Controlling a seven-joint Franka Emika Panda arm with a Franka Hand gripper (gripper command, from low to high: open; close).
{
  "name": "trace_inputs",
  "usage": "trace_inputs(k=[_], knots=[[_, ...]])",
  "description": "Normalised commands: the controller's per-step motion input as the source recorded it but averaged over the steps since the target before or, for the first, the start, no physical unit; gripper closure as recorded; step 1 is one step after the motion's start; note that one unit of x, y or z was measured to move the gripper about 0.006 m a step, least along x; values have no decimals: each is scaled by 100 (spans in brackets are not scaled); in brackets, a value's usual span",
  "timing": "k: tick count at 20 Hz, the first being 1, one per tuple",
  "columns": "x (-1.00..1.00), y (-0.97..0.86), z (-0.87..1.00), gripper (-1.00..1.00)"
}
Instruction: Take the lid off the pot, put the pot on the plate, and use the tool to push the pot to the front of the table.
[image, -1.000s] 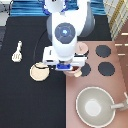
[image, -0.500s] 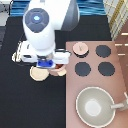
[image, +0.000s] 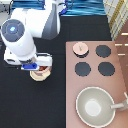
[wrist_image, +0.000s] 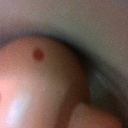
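Observation:
The pinkish-tan lid (image: 80, 48) lies on the stove's back-left burner, apart from the pot. The cream plate (image: 39, 76) rests on the black table (image: 30, 107) at the exterior view's left, half covered by my hand. A bit of the pot (image: 46, 68) with reddish contents shows over the plate, right under my gripper (image: 40, 66). In the wrist view the pot's pinkish surface (wrist_image: 45, 80) fills the picture from very close. The arm hides the tool.
The pinkish-brown stove (image: 120, 75) fills the exterior view's right, with three bare black burners (image: 82, 69). A large grey-beige sink basin sits at its bottom, with a faucet at its right. The white arm (image: 30, 30) covers the upper left.
The arm has swung toward the exterior view's left. The hand stays over the plate and pot. The tool, visible a second ago at the left, is now covered.

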Motion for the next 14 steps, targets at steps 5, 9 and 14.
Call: trace_inputs(k=[5, 9, 14], knots=[[-52, -19, -79, 100], [-42, 18, -80, 100], [-56, 5, -78, 100]])
